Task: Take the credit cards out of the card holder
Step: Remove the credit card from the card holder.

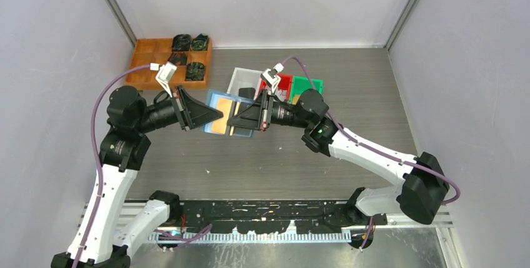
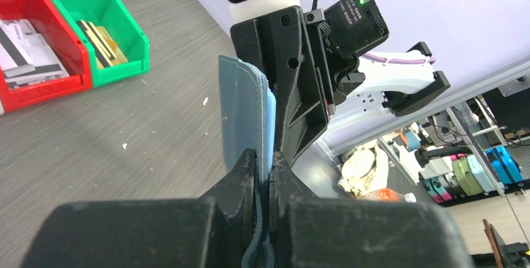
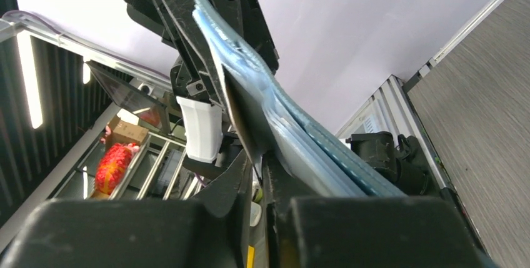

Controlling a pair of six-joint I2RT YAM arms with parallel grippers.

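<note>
2 robot arms hold a slate-blue card holder (image 1: 215, 95) in the air between them, above the middle of the grey surface (image 1: 269, 162). The left gripper (image 2: 269, 177) is clamped tight on the holder's left edge. The right gripper (image 3: 257, 177), fingers nearly together, pinches a thin tan sheet on the right side, apparently a credit card (image 1: 219, 124) whose orange face shows inside the open holder. A white bin (image 1: 240, 75), red bin (image 1: 285, 82) and green bin (image 1: 307, 84) sit just beyond.
</note>
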